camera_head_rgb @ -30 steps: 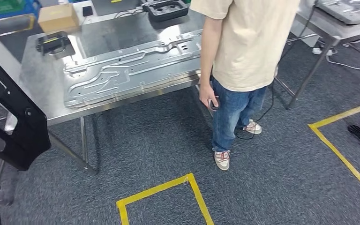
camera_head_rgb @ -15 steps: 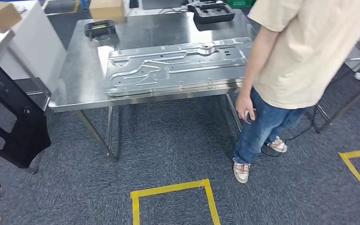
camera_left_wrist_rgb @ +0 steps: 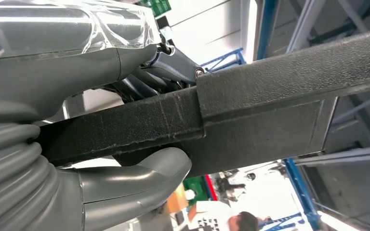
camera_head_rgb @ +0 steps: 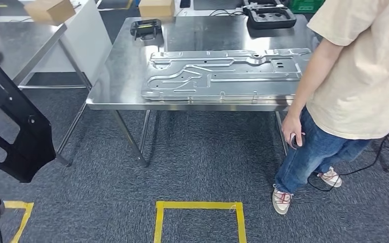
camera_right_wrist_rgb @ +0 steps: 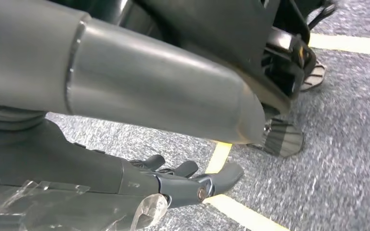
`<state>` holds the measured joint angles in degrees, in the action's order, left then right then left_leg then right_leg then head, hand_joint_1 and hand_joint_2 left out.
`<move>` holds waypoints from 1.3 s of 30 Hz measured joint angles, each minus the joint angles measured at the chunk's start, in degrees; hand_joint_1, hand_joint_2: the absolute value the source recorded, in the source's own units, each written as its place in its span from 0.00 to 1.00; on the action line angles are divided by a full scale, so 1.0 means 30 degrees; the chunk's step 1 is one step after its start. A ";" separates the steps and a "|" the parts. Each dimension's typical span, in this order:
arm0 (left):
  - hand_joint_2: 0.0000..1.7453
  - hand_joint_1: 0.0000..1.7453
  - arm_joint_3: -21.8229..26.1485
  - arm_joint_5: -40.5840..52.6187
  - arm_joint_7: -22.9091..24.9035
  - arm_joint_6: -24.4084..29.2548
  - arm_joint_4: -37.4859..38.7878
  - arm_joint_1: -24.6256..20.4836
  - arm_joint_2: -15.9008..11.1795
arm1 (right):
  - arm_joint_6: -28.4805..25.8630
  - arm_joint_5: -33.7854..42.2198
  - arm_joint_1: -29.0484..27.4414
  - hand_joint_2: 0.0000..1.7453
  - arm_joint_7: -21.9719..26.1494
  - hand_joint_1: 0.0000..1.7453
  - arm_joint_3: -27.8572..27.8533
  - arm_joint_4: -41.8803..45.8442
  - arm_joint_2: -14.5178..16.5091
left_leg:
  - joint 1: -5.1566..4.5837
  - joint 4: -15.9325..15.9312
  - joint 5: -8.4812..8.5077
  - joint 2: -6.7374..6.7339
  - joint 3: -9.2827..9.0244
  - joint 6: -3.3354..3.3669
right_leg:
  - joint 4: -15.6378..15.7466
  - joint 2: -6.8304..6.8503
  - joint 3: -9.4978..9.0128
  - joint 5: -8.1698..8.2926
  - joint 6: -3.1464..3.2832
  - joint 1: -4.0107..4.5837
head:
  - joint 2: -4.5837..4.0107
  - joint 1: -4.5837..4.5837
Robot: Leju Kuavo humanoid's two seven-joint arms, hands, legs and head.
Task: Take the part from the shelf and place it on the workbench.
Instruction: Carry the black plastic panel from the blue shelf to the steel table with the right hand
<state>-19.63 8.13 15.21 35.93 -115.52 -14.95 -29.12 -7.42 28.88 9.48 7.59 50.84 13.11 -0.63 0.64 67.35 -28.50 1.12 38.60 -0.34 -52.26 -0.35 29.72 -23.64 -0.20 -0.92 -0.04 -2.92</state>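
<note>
Carrying step: the left hand (camera_left_wrist_rgb: pixel 77 159) grips the black part (camera_head_rgb: pixel 15 129) at the head view's left edge, the right hand (camera_right_wrist_rgb: pixel 183 185) hangs seemingly empty, fingers loosely apart, and next comes closing on the workbench (camera_head_rgb: pixel 116 83) at upper centre.

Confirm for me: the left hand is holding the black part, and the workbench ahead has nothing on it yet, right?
Not quite. The left hand does hold the black part, but the workbench already carries a large stamped metal panel, as the head view shows.
</note>
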 joint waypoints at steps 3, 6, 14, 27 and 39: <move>1.00 1.00 -0.0074 -0.0653 -0.0299 -0.0534 0.0020 -0.0003 -0.0015 | -0.0067 0.0055 -0.0053 0.00 0.0009 0.00 0.0000 0.0000 0.0004 | 0.0029 0.0116 0.0467 -0.0098 0.0056 -0.0020 | -0.0004 0.0330 -0.0070 -0.0081 -0.0018 -0.0005 | 0.0000 -0.0002; 1.00 1.00 -0.0060 -0.1817 -0.0982 -0.1269 0.0018 -0.0068 -0.0179 | -0.0135 0.0104 -0.0017 0.00 0.0138 0.00 0.0000 0.0000 0.0013 | -0.0104 -0.4077 0.2143 -0.0613 -0.2081 0.0254 | -0.0020 0.0436 -0.0217 -0.0209 -0.0174 0.0060 | 0.0000 -0.0004; 1.00 1.00 0.0089 -0.2651 -0.1639 -0.2058 -0.0095 -0.0165 -0.0463 | -0.0259 0.0007 0.0013 0.00 0.0202 0.00 0.0000 0.0000 0.0005 | -0.0115 -0.5471 0.2387 -0.0492 -0.2897 0.1094 | -0.3420 0.0321 0.1274 -0.2179 -0.0836 0.0091 | 0.0000 0.0057; 1.00 1.00 -0.0120 -0.2698 -0.1561 -0.3070 -0.0089 -0.0970 -0.0468 | -0.1835 -0.1636 0.0410 0.00 -0.2962 0.00 0.0197 -0.0022 -0.0931 | -0.0163 -0.4568 0.1195 -0.0077 -0.3071 0.0421 | -0.0047 -0.0052 0.0589 0.0462 -0.0244 0.0045 | 0.0000 0.0007; 1.00 1.00 -0.0421 -0.2887 -0.1559 -0.3310 -0.0033 -0.1693 -0.0463 | -0.2690 -0.1672 0.1302 0.00 -0.3536 0.00 0.0266 -0.0022 -0.2966 | -0.0373 -0.5229 0.2481 -0.0525 -0.2417 0.0810 | 0.0017 -0.0027 -0.0178 -0.0212 -0.0558 0.0086 | 0.0000 -0.0044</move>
<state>-20.90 -0.53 10.53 26.00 -115.62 -20.03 -30.51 -15.49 23.86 13.39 -3.02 51.64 13.05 -9.53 -0.48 51.66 -21.06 -0.45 31.35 2.09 -52.21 -0.44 29.18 -24.28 -1.88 -0.67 -0.04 -3.05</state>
